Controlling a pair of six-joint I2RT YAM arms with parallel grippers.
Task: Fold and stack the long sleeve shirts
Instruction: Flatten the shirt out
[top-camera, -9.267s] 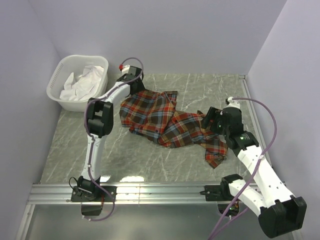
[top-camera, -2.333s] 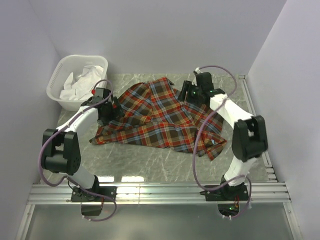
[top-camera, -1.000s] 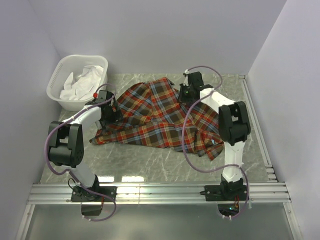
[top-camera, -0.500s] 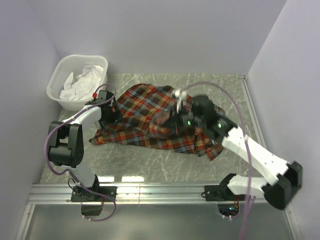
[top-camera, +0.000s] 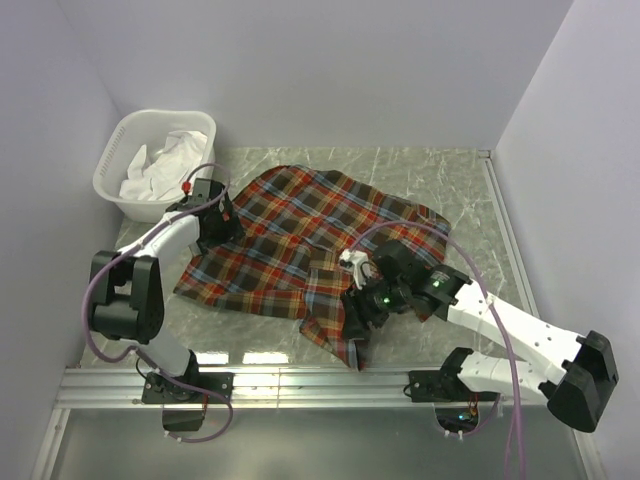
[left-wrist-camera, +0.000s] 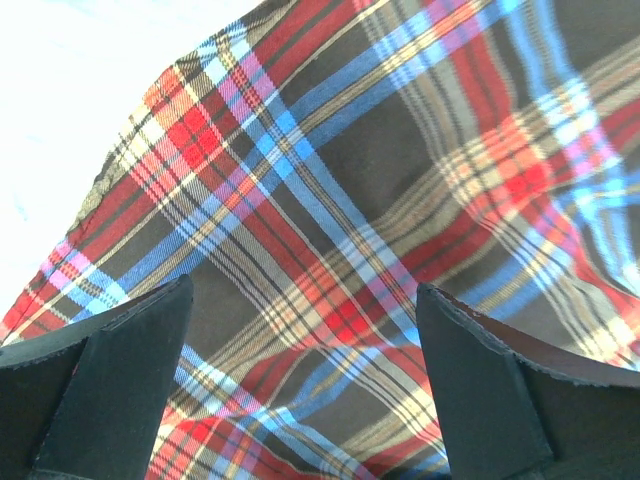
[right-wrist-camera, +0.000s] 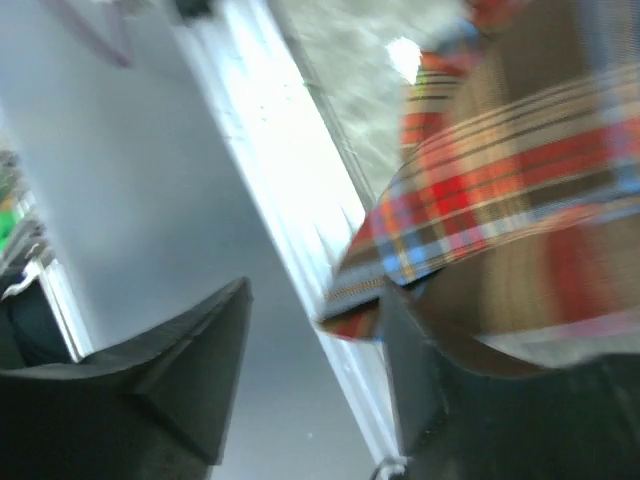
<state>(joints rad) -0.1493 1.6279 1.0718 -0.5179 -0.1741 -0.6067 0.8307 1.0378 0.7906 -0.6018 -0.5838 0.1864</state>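
I find the plaid shirt (top-camera: 300, 240) lying open across the middle of the marble table (top-camera: 455, 180), mostly flat. Its far edge is toward the back wall. One portion reaches forward to the near edge, just short of the metal rail (top-camera: 300, 385).

**Left arm:** The left gripper (top-camera: 222, 226) sits at the shirt's left edge, low over the cloth. In the left wrist view both fingers (left-wrist-camera: 110, 390) are spread wide. Plaid fabric fills the space under and between them, and nothing is pinched.

**Right arm:** The right gripper (top-camera: 358, 308) is at the forward portion of the shirt, near the front of the table. The right wrist view is blurred. It shows the two fingers (right-wrist-camera: 170, 380) standing apart with a gap between them, and the rail and table edge show through that gap. A fold of the shirt drapes over the finger on the right of that view, with a hemmed corner hanging into the gap. I see no cloth clamped between the pads.

**Surroundings:** A white laundry basket (top-camera: 108, 178) stands at the far left corner of the table, apart from the shirt. White cloth (top-camera: 165, 165) is heaped inside it.
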